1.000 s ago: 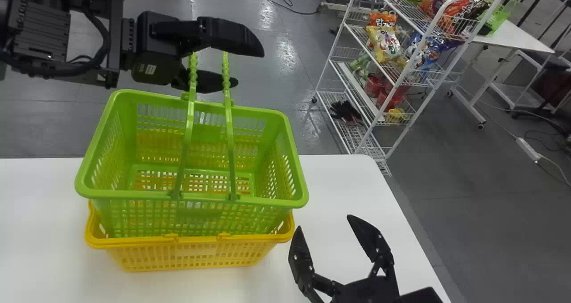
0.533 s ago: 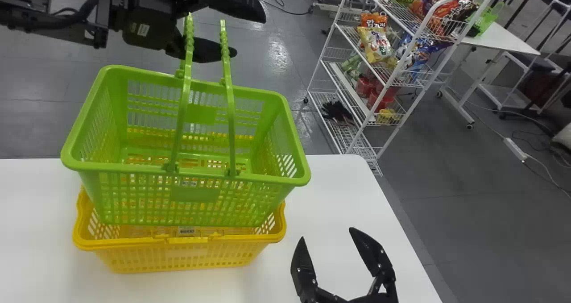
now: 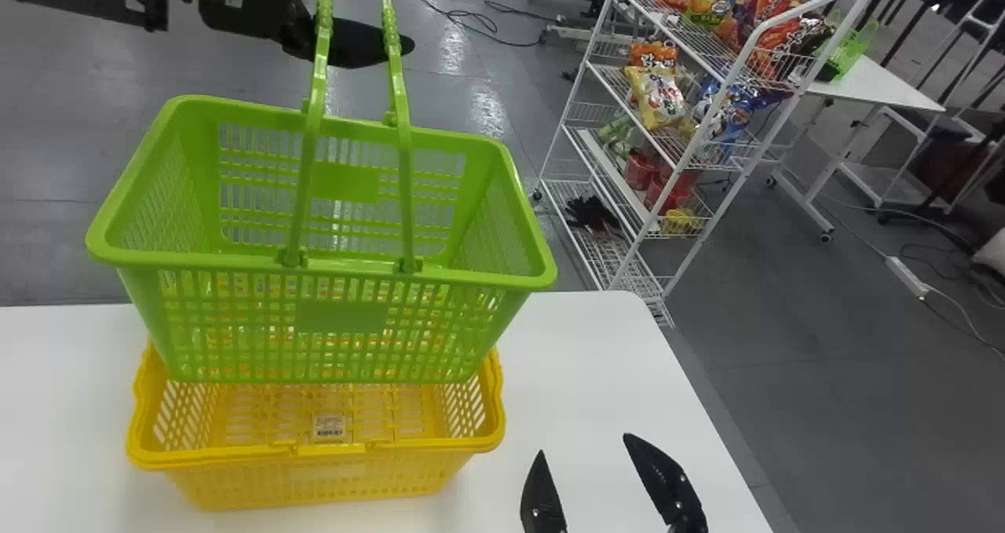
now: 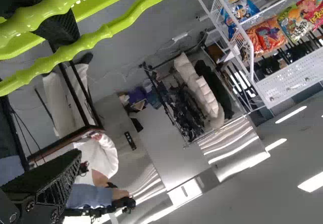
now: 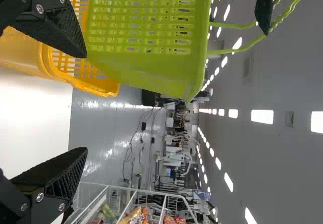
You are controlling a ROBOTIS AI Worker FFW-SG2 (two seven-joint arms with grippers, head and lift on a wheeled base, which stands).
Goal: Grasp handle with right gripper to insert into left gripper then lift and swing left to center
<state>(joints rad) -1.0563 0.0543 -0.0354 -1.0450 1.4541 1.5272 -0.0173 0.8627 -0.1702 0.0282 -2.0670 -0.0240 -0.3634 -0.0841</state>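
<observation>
My left gripper is at the top left of the head view, one finger passing under the raised handles of the green basket. In the left wrist view the left gripper stands open, the handles lying across one finger. The green basket hangs above the yellow basket on the table; whether its bottom is fully clear of the yellow rim I cannot tell. Low right of the baskets, my right gripper is open and holds nothing. In the right wrist view the right gripper has the baskets beyond it.
The white table ends just behind the baskets and to their right. A white wire rack with snack bags stands on the floor at the back right. Farther right is a white side table with a green basket on it.
The left gripper has moved up in the head view and the green basket has risen with it, out of its nested place in the yellow one. The right gripper sits lower in that view.
</observation>
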